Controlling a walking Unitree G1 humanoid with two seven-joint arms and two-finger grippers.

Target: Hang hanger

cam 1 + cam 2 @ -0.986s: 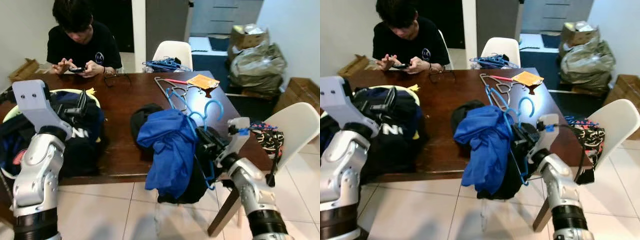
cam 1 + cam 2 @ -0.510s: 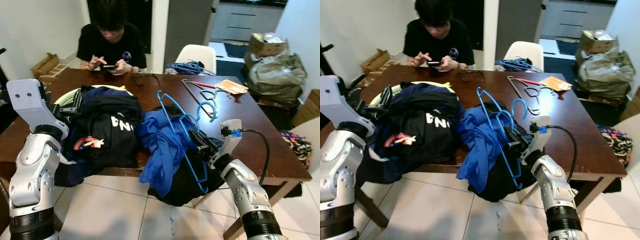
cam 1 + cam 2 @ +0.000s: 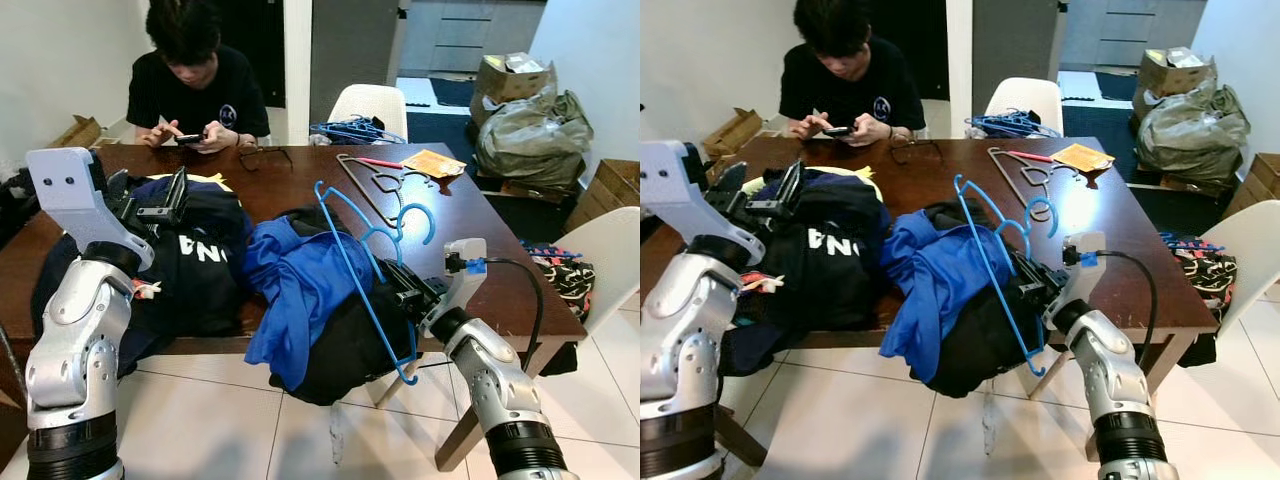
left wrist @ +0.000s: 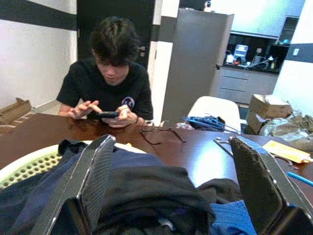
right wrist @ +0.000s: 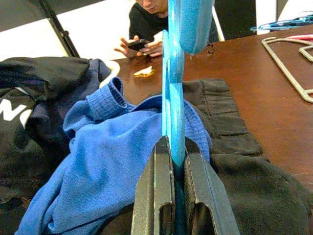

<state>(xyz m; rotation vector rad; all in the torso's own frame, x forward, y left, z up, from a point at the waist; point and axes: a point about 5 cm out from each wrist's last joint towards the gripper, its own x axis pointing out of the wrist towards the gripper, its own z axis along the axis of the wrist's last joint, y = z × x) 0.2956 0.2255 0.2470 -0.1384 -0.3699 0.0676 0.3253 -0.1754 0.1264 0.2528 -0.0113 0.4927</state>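
My right gripper (image 3: 393, 286) is shut on a blue plastic hanger (image 3: 366, 262), held upright over the table's front edge; in the right wrist view the hanger (image 5: 175, 88) is clamped between both fingers (image 5: 155, 196). A blue garment (image 3: 296, 290) and a black one (image 3: 345, 345) are draped beside the hanger and spill over the edge. My left gripper (image 3: 160, 205) is open above a heap of dark clothes (image 3: 195, 265) in a pale laundry basket (image 4: 27, 166); its fingers (image 4: 93, 181) hold nothing.
A person (image 3: 195, 80) sits at the far side of the brown table (image 3: 480, 250) using a phone. Metal hangers (image 3: 375, 180), glasses and an orange packet lie on the table. White chairs (image 3: 600, 250) stand at the right and far side; bags and boxes (image 3: 525, 125) sit behind.
The camera has swung back to the right, shifting the scene. My right gripper still holds the blue hanger at the table edge; the blue garment has slid a little lower and left.
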